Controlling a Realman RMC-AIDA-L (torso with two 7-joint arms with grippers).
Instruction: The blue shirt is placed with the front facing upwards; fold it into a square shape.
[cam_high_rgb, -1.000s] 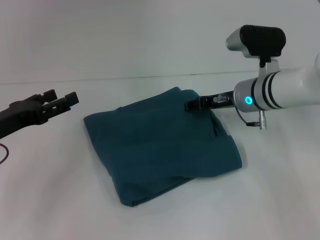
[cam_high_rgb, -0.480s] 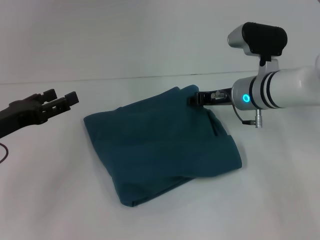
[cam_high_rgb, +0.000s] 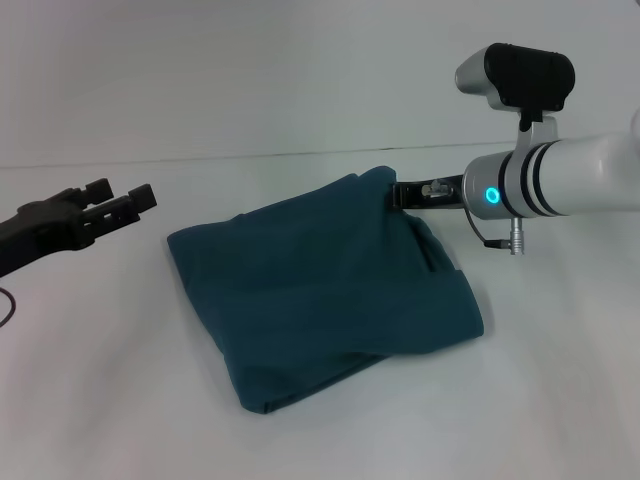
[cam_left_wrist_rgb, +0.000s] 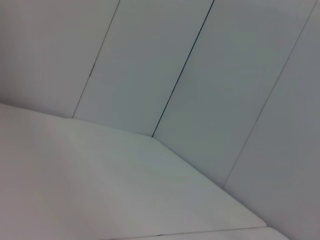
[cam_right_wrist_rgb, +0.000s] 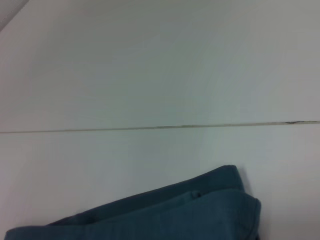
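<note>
The blue shirt (cam_high_rgb: 320, 290) lies folded into a rough square packet in the middle of the white table, with no lettering showing. My right gripper (cam_high_rgb: 398, 195) is at the shirt's far right corner, closing on the cloth edge. The right wrist view shows that folded corner (cam_right_wrist_rgb: 200, 207) from close by, with bare table beyond it. My left gripper (cam_high_rgb: 122, 200) hangs open and empty above the table, well to the left of the shirt. The left wrist view shows only table and wall.
The white table (cam_high_rgb: 120, 380) stretches all around the shirt. A white panelled wall (cam_left_wrist_rgb: 200, 75) stands behind the table's far edge. A thin dark cable (cam_high_rgb: 6, 305) shows at the left edge of the head view.
My right gripper has nearly closed on the shirt's far corner and moved up a little with it. The shirt's far right corner has been pulled up a little; the left arm has not moved.
</note>
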